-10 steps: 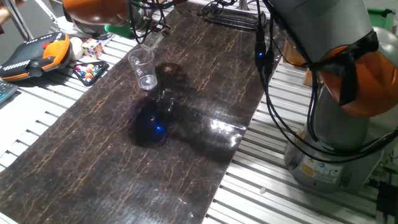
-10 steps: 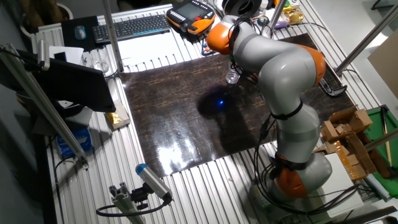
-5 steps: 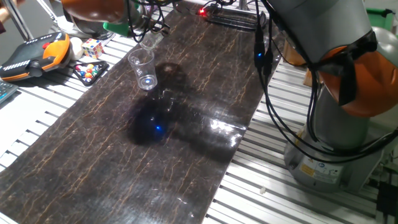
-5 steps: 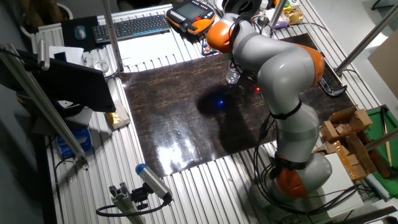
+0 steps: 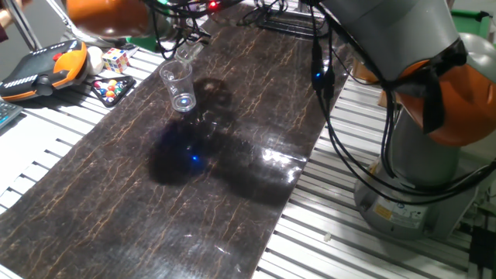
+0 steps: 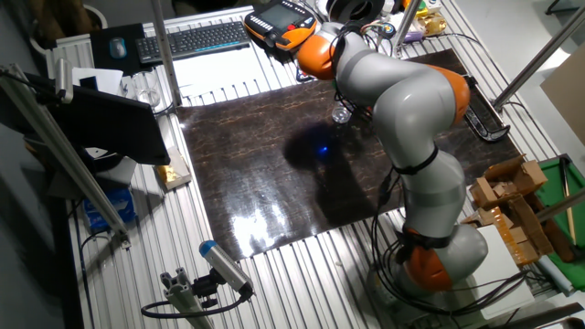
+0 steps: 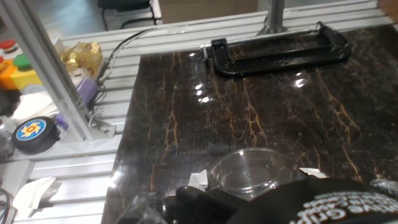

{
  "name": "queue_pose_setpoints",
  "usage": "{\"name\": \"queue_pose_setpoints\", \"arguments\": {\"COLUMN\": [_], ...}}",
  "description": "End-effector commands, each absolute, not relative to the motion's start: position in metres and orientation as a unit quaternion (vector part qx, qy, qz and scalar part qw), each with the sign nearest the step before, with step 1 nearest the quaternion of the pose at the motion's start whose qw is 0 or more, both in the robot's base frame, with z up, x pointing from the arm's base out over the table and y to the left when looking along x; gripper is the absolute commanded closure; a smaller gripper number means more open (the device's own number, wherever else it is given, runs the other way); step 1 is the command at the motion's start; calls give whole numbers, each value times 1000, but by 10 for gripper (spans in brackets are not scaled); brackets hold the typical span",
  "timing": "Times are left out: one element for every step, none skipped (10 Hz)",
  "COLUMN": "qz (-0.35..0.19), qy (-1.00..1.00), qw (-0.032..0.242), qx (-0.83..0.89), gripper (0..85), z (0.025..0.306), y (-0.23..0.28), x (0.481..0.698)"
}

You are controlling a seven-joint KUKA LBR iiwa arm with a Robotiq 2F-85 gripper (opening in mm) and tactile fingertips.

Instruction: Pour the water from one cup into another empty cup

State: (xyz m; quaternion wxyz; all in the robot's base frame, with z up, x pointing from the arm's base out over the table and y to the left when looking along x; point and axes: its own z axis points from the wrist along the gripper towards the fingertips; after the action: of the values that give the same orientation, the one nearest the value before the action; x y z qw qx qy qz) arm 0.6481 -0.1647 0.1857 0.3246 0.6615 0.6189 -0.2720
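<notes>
Hand view is showing you the short glass's (image 7: 252,171) rim just past the gripper (image 7: 249,199); its fingers are hiding under black housing, so you cannot tell their opening or hold.

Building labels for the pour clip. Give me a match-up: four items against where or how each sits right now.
Items:
1. tall cup
2. short glass
3. black clamp
4. Rubik's cube

States:
A. off the mat, on the slatted table
B. tilted, above the other cup's rim
C. upright on the dark mat
D. lying flat at the mat's edge

Pairs: 1-C, 2-B, 3-D, 4-A
</notes>
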Motion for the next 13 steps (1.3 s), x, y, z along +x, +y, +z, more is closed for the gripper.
{"name": "queue_pose_setpoints", "arguments": {"qz": [-275, -278, -281, -286, -289, -289, -288, -290, -291, -292, -292, -294, -294], "qy": [618, 618, 617, 615, 615, 615, 614, 613, 611, 609, 607, 607, 606], "qw": [326, 327, 331, 334, 335, 335, 334, 336, 338, 339, 340, 341, 342], "qx": [660, 659, 657, 655, 653, 653, 654, 654, 654, 655, 656, 655, 655], "gripper": [843, 843, 843, 843, 843, 843, 843, 843, 843, 843, 843, 843, 843], "z": [186, 186, 186, 187, 188, 188, 188, 189, 189, 190, 190, 190, 190], "y": [-165, -165, -164, -164, -163, -163, -163, -163, -163, -162, -162, -161, -161], "x": [648, 648, 648, 647, 646, 646, 646, 646, 645, 645, 645, 644, 644]}}
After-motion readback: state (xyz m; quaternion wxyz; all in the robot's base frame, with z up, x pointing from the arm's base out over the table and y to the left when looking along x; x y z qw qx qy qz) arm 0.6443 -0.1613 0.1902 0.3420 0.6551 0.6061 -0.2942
